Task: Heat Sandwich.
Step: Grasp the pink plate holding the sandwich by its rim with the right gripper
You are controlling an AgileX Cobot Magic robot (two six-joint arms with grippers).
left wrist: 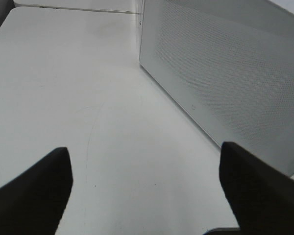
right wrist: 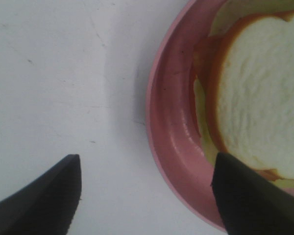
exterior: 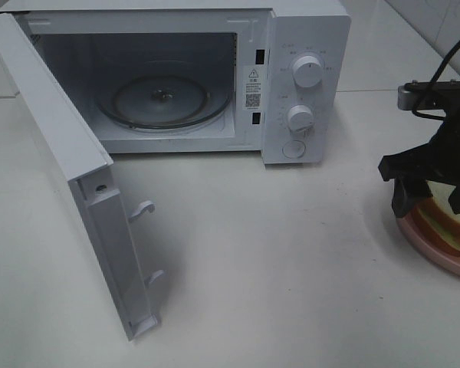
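Note:
The sandwich [exterior: 443,193] lies on a round pink plate [exterior: 437,249] at the right edge of the table. Its white bread with an orange crust [right wrist: 264,98] fills most of the plate [right wrist: 171,98] in the right wrist view. My right gripper [exterior: 433,201] hovers over the plate's left side, open. In the right wrist view the gripper [right wrist: 147,164] straddles the plate's rim, one finger over the table and one over the sandwich's edge. My left gripper [left wrist: 144,149] is open and empty above bare table, beside the microwave door [left wrist: 225,73]. It is out of the exterior view.
The white microwave [exterior: 307,46] stands at the back with its door [exterior: 54,115] swung wide toward the front left. Its glass turntable [exterior: 162,100] is bare. Two knobs sit on its right panel. White table stretches between microwave and plate.

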